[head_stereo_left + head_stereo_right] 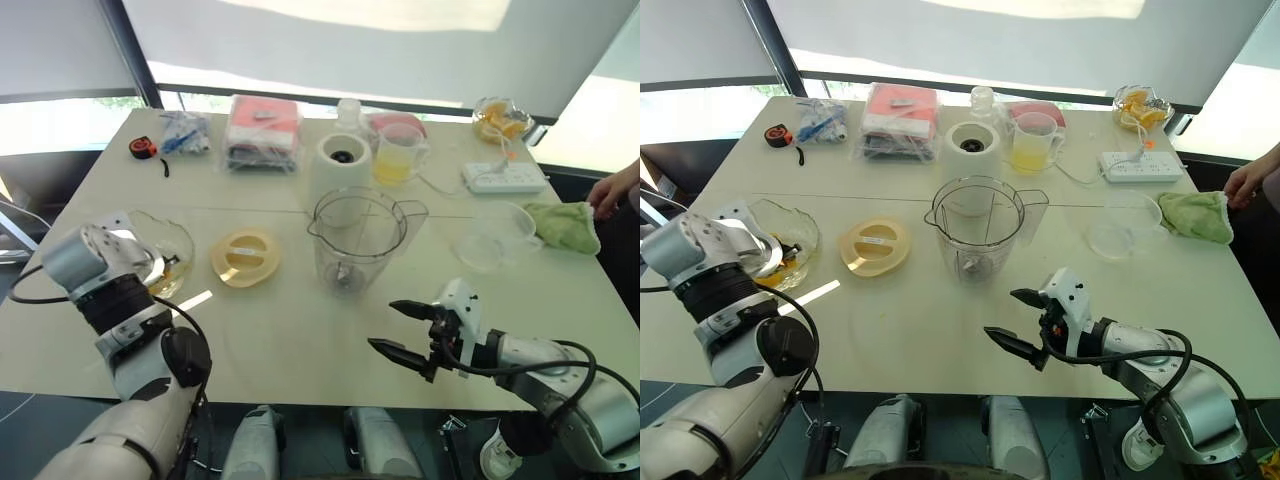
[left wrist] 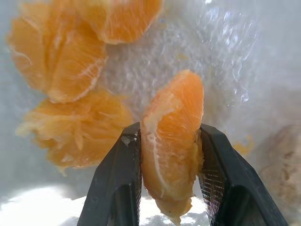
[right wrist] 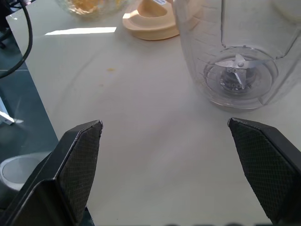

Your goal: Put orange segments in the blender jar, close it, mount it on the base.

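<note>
Two grippers are seen over the table (image 1: 300, 350). The right gripper (image 1: 404, 328) is held just above the bare tabletop with its fingers spread wide apart and nothing between them; in the right wrist view the blender jar (image 3: 240, 56) is seen beyond them, upright, lidless, with its blade at the bottom. The left gripper (image 2: 170, 188) is held over a shallow glass bowl (image 1: 172, 245) at the table's left side, and its fingers are clamped on one orange segment (image 2: 173, 141), which is pinched by its flanks. More orange segments (image 2: 61, 61) are seen lying in the bowl beneath it, apart from the held piece.

Just beside that bowl, toward the middle, a pale yellow round lid (image 1: 244, 257) is laid flat on the table. The blender jar (image 1: 356, 238) is placed near the centre of the table, to the right of the lid. An empty clear bowl (image 1: 490, 240) is set to the right of the jar, and a green cloth (image 1: 565, 224) lies past it, near a person's hand (image 1: 612, 190).

Directly behind the jar the white base (image 1: 342, 165) is stood upright, its black socket facing up. A jug of yellow juice (image 1: 397, 155) is placed just beside the base, and a white power strip (image 1: 503, 178) lies further right. Wrapped packages (image 1: 263, 132) are laid at the far edge, and another glass bowl of orange pieces (image 1: 500, 118) is set at the far right corner.
</note>
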Robot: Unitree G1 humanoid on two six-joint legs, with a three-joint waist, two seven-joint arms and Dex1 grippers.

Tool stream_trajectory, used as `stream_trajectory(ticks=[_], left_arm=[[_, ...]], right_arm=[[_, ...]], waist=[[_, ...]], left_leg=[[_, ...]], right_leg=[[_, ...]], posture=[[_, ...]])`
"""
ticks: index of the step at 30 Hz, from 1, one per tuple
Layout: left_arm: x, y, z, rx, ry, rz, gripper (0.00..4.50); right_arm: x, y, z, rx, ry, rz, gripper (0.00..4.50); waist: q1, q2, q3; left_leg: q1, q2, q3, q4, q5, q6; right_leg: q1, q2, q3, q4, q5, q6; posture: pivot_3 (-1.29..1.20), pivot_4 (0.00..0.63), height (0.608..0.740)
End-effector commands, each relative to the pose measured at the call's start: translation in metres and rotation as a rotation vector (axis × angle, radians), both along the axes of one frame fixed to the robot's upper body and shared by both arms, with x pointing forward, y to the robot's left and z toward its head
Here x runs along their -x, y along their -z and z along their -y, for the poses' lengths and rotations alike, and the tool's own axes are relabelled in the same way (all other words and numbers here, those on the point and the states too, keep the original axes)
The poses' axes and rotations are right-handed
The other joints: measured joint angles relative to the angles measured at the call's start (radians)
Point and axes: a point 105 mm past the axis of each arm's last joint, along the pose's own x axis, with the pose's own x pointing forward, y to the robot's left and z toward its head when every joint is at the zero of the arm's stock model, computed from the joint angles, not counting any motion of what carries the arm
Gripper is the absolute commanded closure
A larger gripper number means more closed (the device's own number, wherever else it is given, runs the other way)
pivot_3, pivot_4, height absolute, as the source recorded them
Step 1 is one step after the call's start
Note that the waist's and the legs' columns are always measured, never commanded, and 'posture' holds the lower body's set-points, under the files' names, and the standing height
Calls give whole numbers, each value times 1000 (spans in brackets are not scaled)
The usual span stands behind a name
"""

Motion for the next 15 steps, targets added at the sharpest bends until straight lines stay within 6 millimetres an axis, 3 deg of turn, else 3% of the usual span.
stream_trajectory(ticks=[1, 6, 8, 10, 12, 15], left_arm=[[0, -39, -11, -90, -30, 116, 2877], [-16, -84, -2, -156, 127, 245, 2877], [-27, -110, 17, -181, 293, 317, 2877], [-38, -148, 57, -239, 584, 467, 2877], [-38, -176, 113, -200, 939, 608, 2877], [-30, -201, 179, -178, 1358, 725, 2877]], right_arm=[[-4, -8, 7, -14, 14, 32, 0], [-12, -9, 17, -57, 79, 25, 0], [-16, -11, 24, -79, 125, 30, 0], [-22, -14, 37, -107, 204, 45, 0], [-27, -20, 54, -152, 311, 75, 0], [-18, -25, 68, -180, 404, 110, 0]], waist=[[0, 0, 0], [-1, -1, 1], [1, -1, 1], [3, -1, 1], [7, -1, 1], [17, 0, 0]], left_leg=[[0, 0, 0, 0, 0, 0], [0, 0, 0, 0, 0, 0], [0, 0, 0, 0, 0, -1], [0, 0, 0, 0, 1, -1], [-1, 0, 0, 0, 1, -1], [-2, -1, 1, 0, 1, -2]], right_leg=[[0, 0, 0, 0, 0, 0], [0, 0, 0, 0, 0, 0], [0, 0, -1, 0, 0, 0], [0, 0, -1, 0, 0, 0], [0, -1, -1, -1, 0, 0], [0, -3, -1, -2, -1, -2]], posture=[[0, 150, 740], [0, 150, 740], [0, 150, 740], [0, 150, 740], [0, 150, 740], [0, 150, 740]])
